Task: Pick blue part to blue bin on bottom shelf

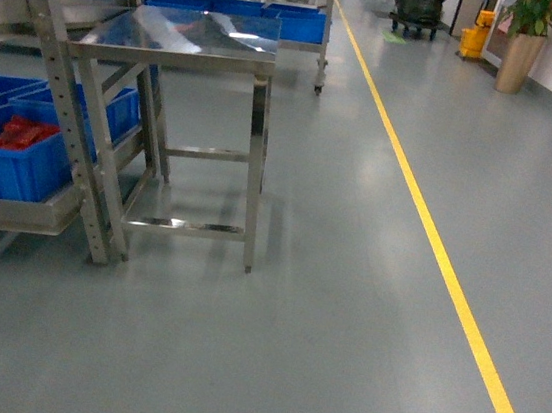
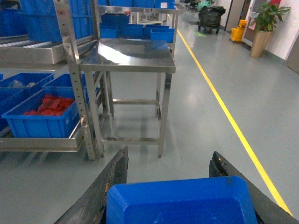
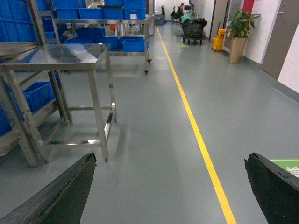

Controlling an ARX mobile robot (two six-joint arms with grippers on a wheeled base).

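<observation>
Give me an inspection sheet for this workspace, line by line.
Surface: grey floor; steel table with a reflective top.
Job's things: bottom shelf carries blue bins, one holding red parts; blue item sits at the left tool.
Clutter: nothing seen.
Grippers: left tool, grip unclear; right tool open, nothing between.
Cables: nothing seen.
Surroundings: yellow line, potted plant, yellow mop bucket, black cart.

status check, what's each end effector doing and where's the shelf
Left end effector shut on blue part. Right end effector open, empty. Bottom shelf ahead left, steel table beside it.
</observation>
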